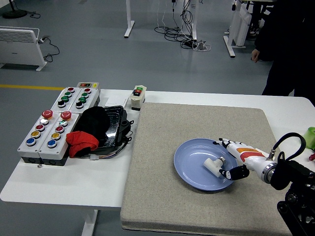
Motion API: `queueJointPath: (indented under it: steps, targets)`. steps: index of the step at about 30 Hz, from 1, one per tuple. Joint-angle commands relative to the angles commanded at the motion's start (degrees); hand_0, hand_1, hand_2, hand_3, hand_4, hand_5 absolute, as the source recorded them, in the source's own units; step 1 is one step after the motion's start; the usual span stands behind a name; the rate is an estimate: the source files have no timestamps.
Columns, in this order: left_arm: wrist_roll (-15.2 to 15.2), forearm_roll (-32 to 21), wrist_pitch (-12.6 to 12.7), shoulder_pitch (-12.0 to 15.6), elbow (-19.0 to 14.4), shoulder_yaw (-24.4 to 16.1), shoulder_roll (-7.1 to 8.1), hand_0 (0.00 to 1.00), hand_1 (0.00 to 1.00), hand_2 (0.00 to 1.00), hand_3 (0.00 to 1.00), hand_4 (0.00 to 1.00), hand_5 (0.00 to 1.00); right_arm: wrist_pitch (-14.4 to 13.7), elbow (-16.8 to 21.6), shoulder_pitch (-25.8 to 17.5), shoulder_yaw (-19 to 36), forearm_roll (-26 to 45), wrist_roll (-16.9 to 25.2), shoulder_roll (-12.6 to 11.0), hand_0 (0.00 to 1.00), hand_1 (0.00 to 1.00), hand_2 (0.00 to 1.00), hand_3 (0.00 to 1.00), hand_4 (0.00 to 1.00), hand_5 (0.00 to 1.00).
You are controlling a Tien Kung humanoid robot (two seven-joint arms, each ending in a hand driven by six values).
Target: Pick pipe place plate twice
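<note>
A white table is covered at right by a grey mat, on which a blue plate is set. A white pipe is seen lying in the plate, with the right hand spread loosely over its right end. No lettering is legible.

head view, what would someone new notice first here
The blue plate on the grey mat, with a white pipe fitting lying in it and the robot's right hand open just beside the fitting. Next, the button boxes at the table's left and the black tray holding black and red cloth.
</note>
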Motion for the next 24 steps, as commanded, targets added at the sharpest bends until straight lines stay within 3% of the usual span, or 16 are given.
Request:
queueJointPath:
  steps: [4, 13, 23, 24]
  targets:
    - [0.0, 0.0, 0.0, 0.0, 0.0, 0.0, -0.01, 0.626, 0.581, 0.518, 0.588, 0.276, 0.998, -1.5, -1.9, 0.2, 4.1, -0.1, -0.5, 0.0, 0.998, 0.945, 0.998, 0.998, 0.699, 0.295]
    - [0.1, 0.2, 0.0, 0.1, 0.0, -0.2, -0.05, 0.626, 0.582, 0.520, 0.589, 0.277, 0.998, 0.4, -9.4, 1.1, 12.2, 0.8, -3.5, 0.1, 0.998, 0.937, 0.998, 0.973, 0.711, 0.330]
    - [0.1, 0.0, 0.0, 0.1, 0.0, -0.1, -0.18, 0.625, 0.582, 0.520, 0.589, 0.277, 0.998, 1.0, -14.4, 2.3, 12.8, 1.4, -3.8, 0.7, 0.971, 0.933, 0.992, 0.953, 0.738, 0.353]
    - [0.1, 0.0, 0.0, 0.1, -0.1, -0.1, -0.19, 0.626, 0.584, 0.523, 0.590, 0.277, 0.998, 0.9, -14.7, 2.4, 12.8, 1.3, -3.7, 0.7, 0.932, 0.903, 0.979, 0.936, 0.742, 0.359]
